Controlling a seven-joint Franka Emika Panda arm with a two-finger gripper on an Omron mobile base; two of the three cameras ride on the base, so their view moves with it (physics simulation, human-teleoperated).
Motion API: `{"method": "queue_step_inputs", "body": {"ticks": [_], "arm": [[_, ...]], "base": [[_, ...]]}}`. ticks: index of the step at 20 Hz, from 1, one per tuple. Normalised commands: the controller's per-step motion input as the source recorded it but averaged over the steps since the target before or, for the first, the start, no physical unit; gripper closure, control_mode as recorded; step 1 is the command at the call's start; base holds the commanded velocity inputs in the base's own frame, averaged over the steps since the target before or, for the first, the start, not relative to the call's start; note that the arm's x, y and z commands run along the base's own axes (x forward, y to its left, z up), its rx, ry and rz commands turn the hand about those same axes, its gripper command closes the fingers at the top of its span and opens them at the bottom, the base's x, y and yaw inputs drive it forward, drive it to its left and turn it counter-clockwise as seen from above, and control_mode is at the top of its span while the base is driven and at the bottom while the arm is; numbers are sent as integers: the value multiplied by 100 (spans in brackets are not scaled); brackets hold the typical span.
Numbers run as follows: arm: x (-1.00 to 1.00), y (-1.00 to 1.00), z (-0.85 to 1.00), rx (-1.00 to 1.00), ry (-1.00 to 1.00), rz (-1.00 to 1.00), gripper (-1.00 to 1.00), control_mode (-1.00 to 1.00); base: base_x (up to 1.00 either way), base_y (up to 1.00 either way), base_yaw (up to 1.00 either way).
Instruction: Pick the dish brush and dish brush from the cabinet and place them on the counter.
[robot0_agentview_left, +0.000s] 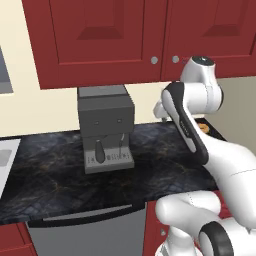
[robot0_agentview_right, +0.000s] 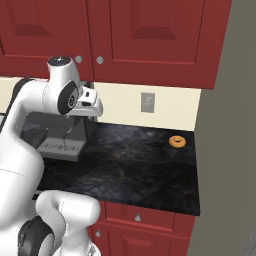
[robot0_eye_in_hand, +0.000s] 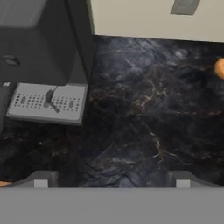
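A kitchen: red wall cabinet (robot0_agentview_left: 100, 40), black veined counter (robot0_agentview_right: 145, 160), grey coffee machine (robot0_agentview_left: 105, 127).

One coffee machine (robot0_agentview_left: 106, 127), one doughnut (robot0_agentview_right: 177, 141), one outlet (robot0_agentview_right: 147, 102).

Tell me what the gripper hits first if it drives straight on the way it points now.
Most likely bare counter right of the coffee machine; the open gripper looks down at it with nothing between.
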Motion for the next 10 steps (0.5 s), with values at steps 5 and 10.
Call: {"method": "queue_step_inputs", "body": {"ticks": [5,10], "arm": [[-31,11,34,-3,-23,0,-100,-100],[-25,9,52,-2,-23,0,-100,-100]], "base": [[0,0,0],[0,0,0]]}}
